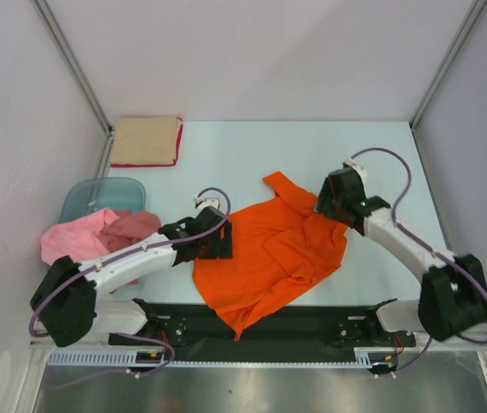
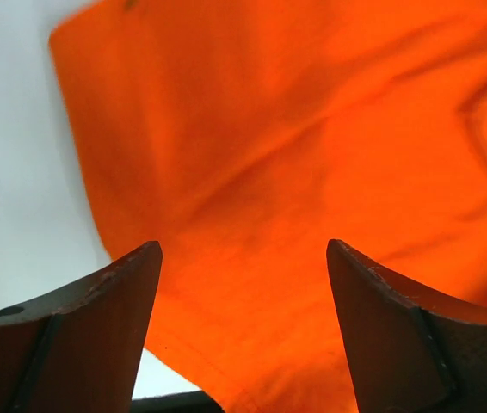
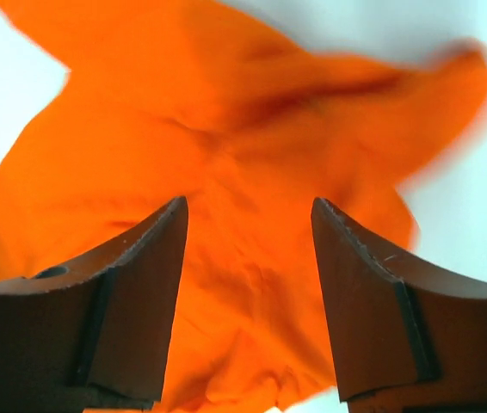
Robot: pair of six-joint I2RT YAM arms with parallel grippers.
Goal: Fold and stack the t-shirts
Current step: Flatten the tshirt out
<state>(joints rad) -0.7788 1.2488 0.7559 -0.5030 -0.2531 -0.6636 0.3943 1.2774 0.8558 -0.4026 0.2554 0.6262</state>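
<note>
A bright orange t-shirt (image 1: 274, 254) lies rumpled and spread on the table between the two arms, its lower end hanging over the black front strip. My left gripper (image 1: 224, 241) is at the shirt's left edge, jaws open above the cloth (image 2: 312, 146), holding nothing. My right gripper (image 1: 328, 200) hovers over the shirt's upper right part, also open with only loose cloth (image 3: 252, 172) below it. A folded tan t-shirt (image 1: 145, 140) with a red one under it sits at the back left. Pink and dusty red t-shirts (image 1: 97, 232) are heaped in the tub.
A translucent blue-green plastic tub (image 1: 97, 198) stands at the left, behind my left arm. Metal frame posts (image 1: 76, 69) rise at the back corners. A black strip (image 1: 329, 320) runs along the near table edge by the arm bases.
</note>
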